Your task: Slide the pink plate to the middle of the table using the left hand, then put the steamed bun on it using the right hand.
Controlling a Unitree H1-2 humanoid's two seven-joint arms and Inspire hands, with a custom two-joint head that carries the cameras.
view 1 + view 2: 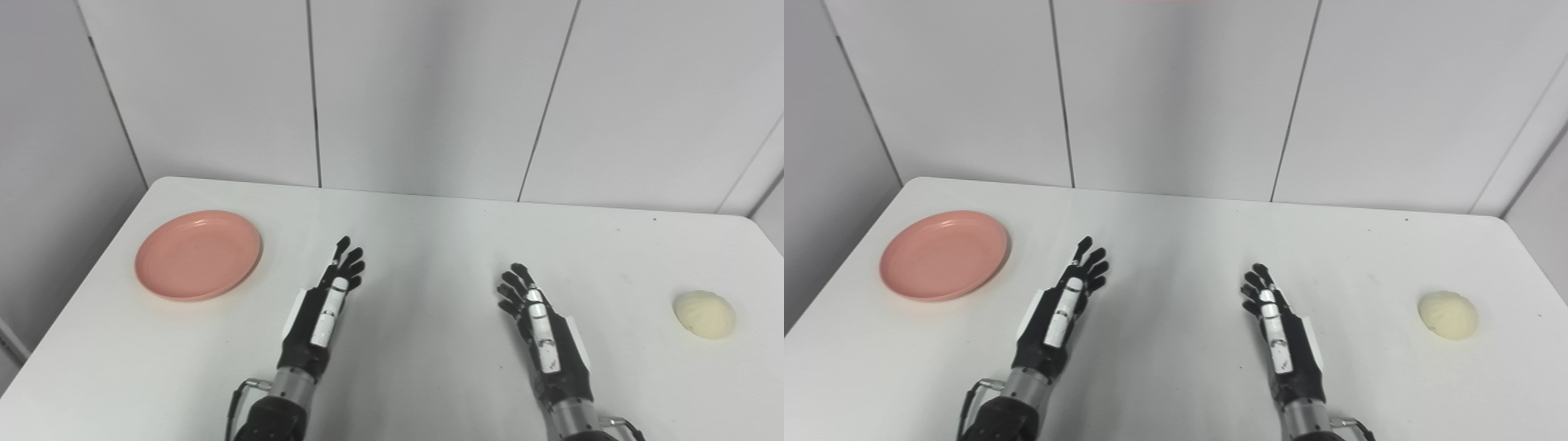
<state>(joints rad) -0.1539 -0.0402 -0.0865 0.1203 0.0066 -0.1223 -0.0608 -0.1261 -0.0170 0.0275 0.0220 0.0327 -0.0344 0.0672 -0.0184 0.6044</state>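
**Mia:** Look from the left eye first. What do you see?

**Ben:** A white table. The plate is pink and sits far over on the left side. The bun sits far over on the right side. Both are well apart from the hands.

**Mia:** And the hands?

**Ben:** The left hand is near the middle of the table, to the right of the plate. Its fingers are straight and a little apart. It holds nothing. The right hand looks the same: fingers out, nothing in it. The bun is off to its right.

**Mia:** Now the right eye.

**Ben:** Same things, just a bit shifted. The plate is empty and lies flat near the left edge. The left hand is not touching it. The bun lies alone, and the right hand is not touching it either.

**Mia:** So which step are we on?

**Ben:** I think the very first one. The plate is not in the middle yet, and nothing has been grabbed.

**Mia:** What comes next?

**Ben:** I think the left hand has to go out to the left, past the plate or onto its rim, and then push or pull it toward the middle, between the two hands. It should go gently so the plate stays flat. The right hand can wait. The bun only goes on after the plate is in place.
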